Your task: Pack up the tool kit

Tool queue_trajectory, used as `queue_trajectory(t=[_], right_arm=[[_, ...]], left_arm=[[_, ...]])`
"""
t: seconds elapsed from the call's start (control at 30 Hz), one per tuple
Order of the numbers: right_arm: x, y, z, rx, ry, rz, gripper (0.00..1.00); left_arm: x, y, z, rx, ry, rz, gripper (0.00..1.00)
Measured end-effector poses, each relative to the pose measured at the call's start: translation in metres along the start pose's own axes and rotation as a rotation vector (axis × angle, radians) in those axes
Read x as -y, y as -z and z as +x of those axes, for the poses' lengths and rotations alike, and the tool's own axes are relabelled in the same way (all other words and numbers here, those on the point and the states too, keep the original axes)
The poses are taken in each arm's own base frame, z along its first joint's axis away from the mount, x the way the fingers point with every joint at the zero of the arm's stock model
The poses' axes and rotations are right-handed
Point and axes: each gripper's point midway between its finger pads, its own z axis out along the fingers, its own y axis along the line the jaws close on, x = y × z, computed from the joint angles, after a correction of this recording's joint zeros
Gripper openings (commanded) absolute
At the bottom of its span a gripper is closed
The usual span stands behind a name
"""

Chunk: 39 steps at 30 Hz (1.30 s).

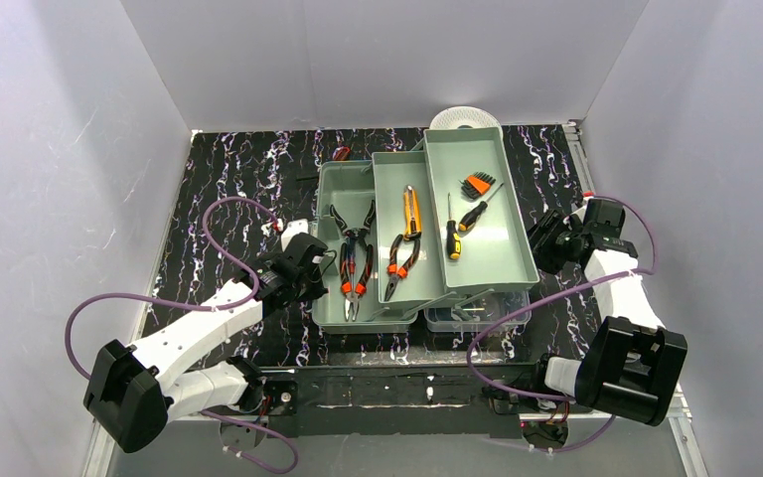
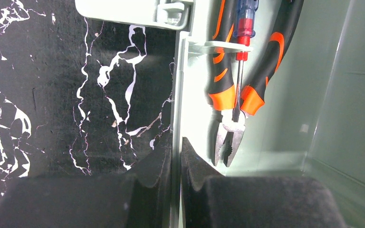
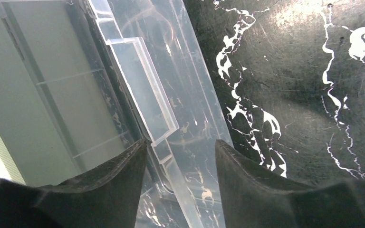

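The tool kit (image 1: pixel 358 316) is a pale-green box with its stepped trays fanned open. Black-and-orange pliers (image 1: pixel 355 260), orange pliers (image 1: pixel 404 253) and a screwdriver (image 1: pixel 453 238) lie in them. My left gripper (image 1: pixel 316 260) is at the box's left side. In the left wrist view it (image 2: pixel 177 152) is shut on the thin green wall (image 2: pixel 179 95), with pliers (image 2: pixel 228 95) just inside. My right gripper (image 1: pixel 539 243) is at the box's right side. In the right wrist view it (image 3: pixel 180 152) stands open astride the clear lid's (image 3: pixel 190 95) edge, the fingers apart from it.
A white round spool (image 1: pixel 464 117) stands behind the box at the back wall. An orange key set (image 1: pixel 477 184) lies in the right tray. The black marbled table (image 1: pixel 228 179) stretches left of the box, with white enclosure walls around it.
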Motion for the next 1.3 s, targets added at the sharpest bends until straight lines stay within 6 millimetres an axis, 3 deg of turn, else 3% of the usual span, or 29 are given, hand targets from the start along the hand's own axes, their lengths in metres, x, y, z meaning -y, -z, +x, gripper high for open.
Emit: queue_trajectory(t=[0.17,0.27,0.5,0.67,1.03,1.3], right_arm=[[-0.003,-0.002,-0.002,0.003,0.006,-0.016,0.27],[-0.009,-0.003,-0.003,0.003,0.026,-0.034,0.02],[-0.015,-0.001,-0.009,0.033,0.153,0.010,0.01],[-0.029,0.017,-0.014,0.058,0.239,0.086,0.01],[-0.118,0.084,-0.025,0.173,0.538,0.168,0.01],[-0.161,0.092,-0.015,0.180,0.707,0.228,0.01]], left_arm=[[0.002,0.000,0.000,-0.004,-0.020,0.014,0.00],[0.003,0.000,-0.001,-0.010,-0.031,0.021,0.00],[0.004,-0.002,-0.002,-0.014,-0.050,0.032,0.00],[0.008,-0.004,-0.004,-0.017,-0.063,0.051,0.00],[0.014,-0.004,-0.003,-0.033,-0.077,0.084,0.00],[0.018,-0.005,-0.003,-0.039,-0.073,0.103,0.00]])
